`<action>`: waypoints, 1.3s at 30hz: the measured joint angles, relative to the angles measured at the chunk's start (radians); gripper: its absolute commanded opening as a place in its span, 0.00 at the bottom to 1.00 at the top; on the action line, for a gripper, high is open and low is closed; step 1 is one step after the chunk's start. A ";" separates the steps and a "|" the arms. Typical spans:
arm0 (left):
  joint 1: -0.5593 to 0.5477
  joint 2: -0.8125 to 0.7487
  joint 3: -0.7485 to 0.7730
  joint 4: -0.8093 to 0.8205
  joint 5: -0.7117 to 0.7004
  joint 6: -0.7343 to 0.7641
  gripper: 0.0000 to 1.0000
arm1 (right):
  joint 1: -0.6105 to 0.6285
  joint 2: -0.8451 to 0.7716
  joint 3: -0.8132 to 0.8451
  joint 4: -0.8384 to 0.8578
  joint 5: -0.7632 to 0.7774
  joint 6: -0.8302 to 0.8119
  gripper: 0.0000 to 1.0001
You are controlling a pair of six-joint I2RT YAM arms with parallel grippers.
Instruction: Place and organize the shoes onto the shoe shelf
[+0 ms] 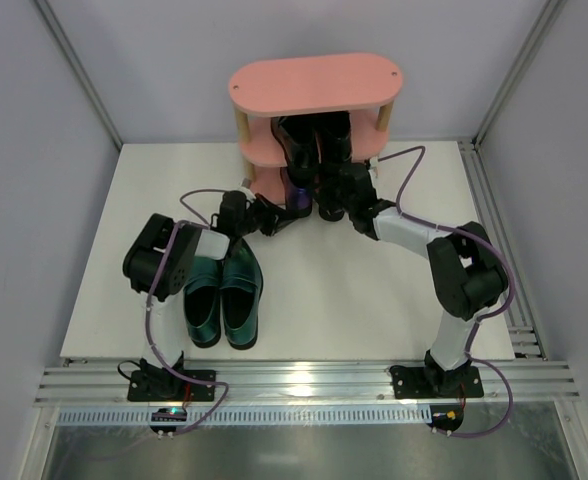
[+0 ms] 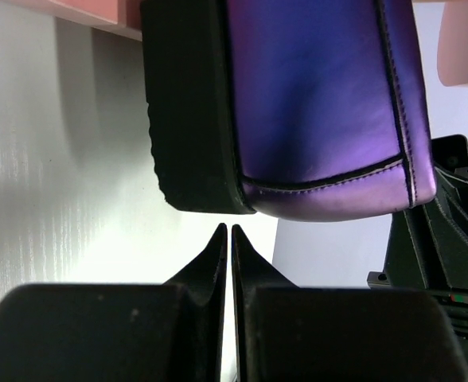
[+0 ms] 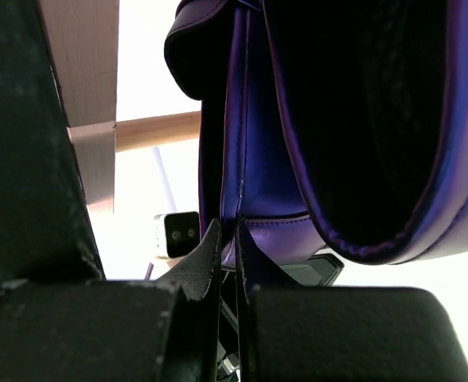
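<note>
The white table (image 1: 354, 300) carries a pink shelf (image 1: 314, 85) at its far edge and teal shoes (image 1: 238, 298) near the front left.

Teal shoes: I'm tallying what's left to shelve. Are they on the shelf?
No, the teal shoes stand side by side on the table, well short of the shelf.

A pink three-tier shoe shelf with oval boards and light wooden posts (image 1: 314, 85) stands at the far edge of the white table (image 1: 354, 300). Glossy black loafers (image 1: 314, 140) sit on its middle board. The left arm (image 1: 164, 255) and the right arm (image 1: 454, 270) reach to its lowest tier, where a purple shoe (image 1: 296, 195) shows. A metallic teal-green pair of loafers (image 1: 222, 295) lies beside the left arm.
</note>
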 measured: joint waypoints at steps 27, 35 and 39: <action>-0.009 0.070 0.065 -0.003 0.001 0.000 0.00 | -0.040 -0.089 -0.137 0.158 -0.141 0.001 0.52; -0.007 0.070 0.066 -0.008 0.001 0.005 0.00 | -0.073 -0.282 -0.322 0.166 -0.145 0.012 0.52; -0.003 0.070 0.074 -0.025 0.006 0.012 0.00 | -0.114 -0.323 -0.374 0.148 -0.141 0.014 0.52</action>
